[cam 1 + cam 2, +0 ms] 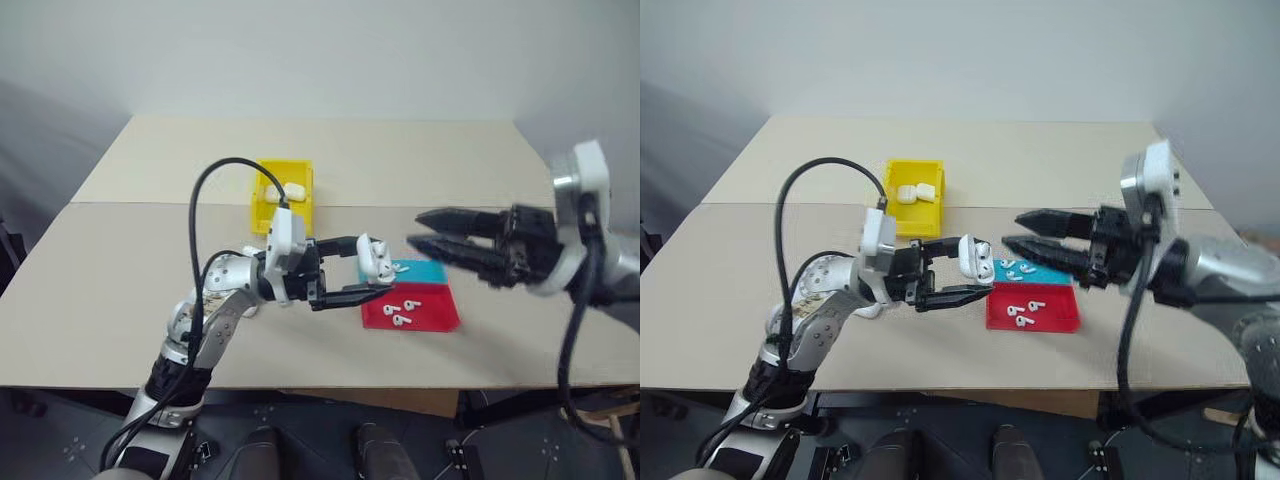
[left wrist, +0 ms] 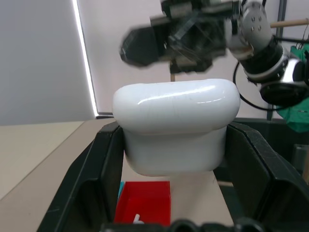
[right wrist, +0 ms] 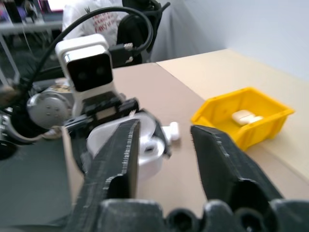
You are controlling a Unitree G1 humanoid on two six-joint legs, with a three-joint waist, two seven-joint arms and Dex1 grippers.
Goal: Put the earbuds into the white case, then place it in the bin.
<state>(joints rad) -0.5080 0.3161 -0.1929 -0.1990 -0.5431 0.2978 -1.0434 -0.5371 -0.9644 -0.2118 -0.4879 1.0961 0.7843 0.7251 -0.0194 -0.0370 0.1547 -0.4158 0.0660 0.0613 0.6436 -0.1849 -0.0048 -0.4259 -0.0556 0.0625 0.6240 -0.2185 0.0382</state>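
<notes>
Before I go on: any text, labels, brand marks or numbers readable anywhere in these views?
None readable.
White case in the left gripper: plain, no marking.
Yellow bin, red tray, teal tray: no labels.
Person's shirt: reddish print, too blurred to read.

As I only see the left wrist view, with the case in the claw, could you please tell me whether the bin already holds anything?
Observer: Yes, the bin holds two cases.
Operator: Thank you. How many earbuds lie on the red tray?
Observer: Three earbuds lie on the red tray.
Operator: And is the right claw open?
Observer: Yes, the right claw is open, facing the case in the left claw.
</notes>
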